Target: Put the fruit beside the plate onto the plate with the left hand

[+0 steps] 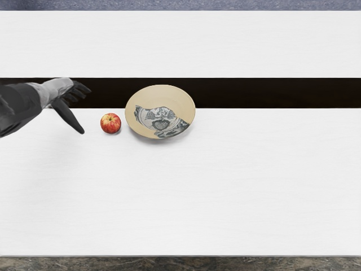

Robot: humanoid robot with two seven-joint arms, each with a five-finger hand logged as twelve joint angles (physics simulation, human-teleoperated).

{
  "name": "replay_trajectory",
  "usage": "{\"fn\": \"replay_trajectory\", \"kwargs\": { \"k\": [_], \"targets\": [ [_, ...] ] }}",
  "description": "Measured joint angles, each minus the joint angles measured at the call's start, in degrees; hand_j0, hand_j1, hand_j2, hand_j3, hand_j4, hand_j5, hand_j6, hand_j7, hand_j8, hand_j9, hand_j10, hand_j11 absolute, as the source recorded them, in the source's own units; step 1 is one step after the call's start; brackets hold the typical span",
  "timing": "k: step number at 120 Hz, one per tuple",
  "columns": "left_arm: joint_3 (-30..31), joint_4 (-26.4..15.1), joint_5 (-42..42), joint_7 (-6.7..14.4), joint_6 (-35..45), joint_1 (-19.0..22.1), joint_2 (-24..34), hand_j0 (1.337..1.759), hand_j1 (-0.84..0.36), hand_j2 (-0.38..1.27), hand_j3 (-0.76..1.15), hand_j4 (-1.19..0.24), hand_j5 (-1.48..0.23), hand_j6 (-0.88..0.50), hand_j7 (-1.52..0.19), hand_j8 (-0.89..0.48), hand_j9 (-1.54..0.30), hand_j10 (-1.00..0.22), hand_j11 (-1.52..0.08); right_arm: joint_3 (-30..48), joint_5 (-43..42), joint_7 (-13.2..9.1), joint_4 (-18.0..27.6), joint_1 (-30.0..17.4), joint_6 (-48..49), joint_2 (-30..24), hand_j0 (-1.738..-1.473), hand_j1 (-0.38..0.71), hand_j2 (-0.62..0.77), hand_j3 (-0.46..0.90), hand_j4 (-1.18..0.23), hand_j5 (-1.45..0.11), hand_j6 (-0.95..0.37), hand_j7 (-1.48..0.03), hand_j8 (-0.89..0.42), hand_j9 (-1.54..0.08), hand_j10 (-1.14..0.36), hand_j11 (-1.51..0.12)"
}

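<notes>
A red and yellow apple (pixel 110 123) lies on the white table just left of a tan plate (pixel 169 96) with a blue-grey pattern. My left hand (pixel 72 100) comes in from the left edge and hovers a short way left of the apple. Its dark fingers are spread, the thumb points down toward the table, and it holds nothing. The apple and the plate stand close together but apart.
The white table (pixel 186 192) stretches wide in front of the plate. A dark gap (pixel 271 93) runs behind the plate, with another white surface (pixel 180 42) beyond it.
</notes>
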Motion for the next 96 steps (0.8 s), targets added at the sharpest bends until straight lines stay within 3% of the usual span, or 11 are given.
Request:
{"fn": "replay_trajectory", "kwargs": {
  "k": [23, 36, 55, 70, 96],
  "targets": [
    [16.2, -1.0, -7.1, 0.3, 11.5, -12.5, -10.0, 1.658, 0.05, 0.05, 0.0, -0.25, -0.32, -0.25, -0.32, -0.25, -0.32, -0.25, -0.32, 0.0, 0.0, 0.0, 0.0, 0.1, 0.0, 0.0, -1.658, -0.31, -0.01, 0.0, -0.04, -0.05, -0.04, -0.05, -0.04, -0.05, -0.04, -0.05],
    [22.6, -1.1, -10.8, 0.4, 17.1, -13.2, -12.1, 1.658, 0.05, 0.05, 0.0, -0.25, -0.32, -0.25, -0.32, -0.25, -0.32, -0.25, -0.32, 0.0, 0.0, 0.0, 0.0, 0.2, 0.0, 0.0, -1.658, -0.31, -0.01, 0.0, -0.03, -0.05, -0.04, -0.05, -0.03, -0.05, -0.03, -0.05],
    [26.2, -0.7, -13.9, 0.4, 22.8, -13.7, -16.4, 1.658, 0.05, 0.05, 0.0, -0.25, -0.32, -0.25, -0.32, -0.25, -0.32, -0.25, -0.32, 0.0, 0.0, 0.0, 0.0, 0.2, 0.0, 0.0, -1.658, -0.31, -0.01, 0.0, -0.04, -0.05, -0.04, -0.05, -0.04, -0.05, -0.04, -0.05],
    [30.9, 0.1, -17.6, 0.4, 24.4, -18.5, -20.6, 1.658, 0.05, 0.05, 0.0, -0.25, -0.32, -0.25, -0.32, -0.25, -0.32, -0.25, -0.32, 0.0, 0.0, 0.0, 0.0, 0.2, 0.0, 0.0, -1.658, -0.31, -0.01, 0.0, -0.04, -0.05, -0.04, -0.05, -0.04, -0.05, -0.04, -0.05],
    [35.1, 1.5, -21.3, 0.4, 25.0, -18.6, -22.7, 1.658, 0.05, 0.05, 0.0, -0.25, -0.32, -0.25, -0.32, -0.25, -0.32, -0.25, -0.32, 0.0, 0.0, 0.0, 0.0, 0.2, 0.1, 0.0, -1.658, -0.31, -0.01, 0.0, -0.04, -0.05, -0.04, -0.05, -0.04, -0.05, -0.03, -0.05]
  ]
}}
